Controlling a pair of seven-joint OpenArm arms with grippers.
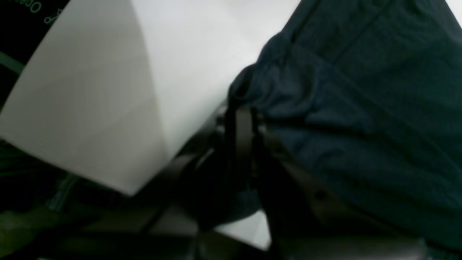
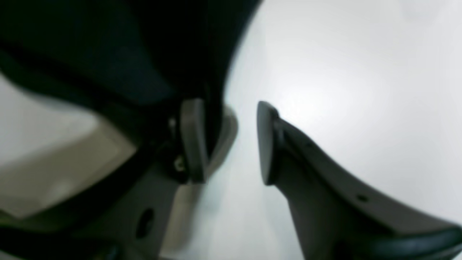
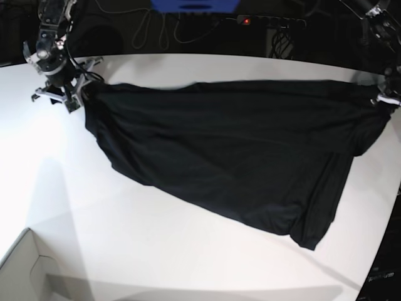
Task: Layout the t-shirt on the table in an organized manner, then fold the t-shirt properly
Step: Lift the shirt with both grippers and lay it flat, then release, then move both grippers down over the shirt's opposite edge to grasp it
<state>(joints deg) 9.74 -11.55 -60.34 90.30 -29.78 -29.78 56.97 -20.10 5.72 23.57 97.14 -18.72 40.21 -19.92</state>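
The black t-shirt (image 3: 232, 150) lies spread wide across the white table (image 3: 156, 251), with its lower edge slanting down to the right. My left gripper (image 3: 382, 97) holds the cloth's right corner at the table's far right edge. In the left wrist view that gripper (image 1: 243, 126) is shut on a bunched fold of the t-shirt (image 1: 361, 108). My right gripper (image 3: 78, 94) sits at the cloth's top left corner. In the right wrist view it (image 2: 231, 142) stands open with bare table (image 2: 343, 72) showing between its fingers. The t-shirt (image 2: 126, 54) lies against the outer side of one finger (image 2: 193, 141).
A white box corner (image 3: 25, 269) sits at the bottom left. Behind the table's curved far edge there are dark cables, a blue object (image 3: 194, 5) and a power strip with a red light (image 3: 247, 21). The table's edge runs close to the left gripper.
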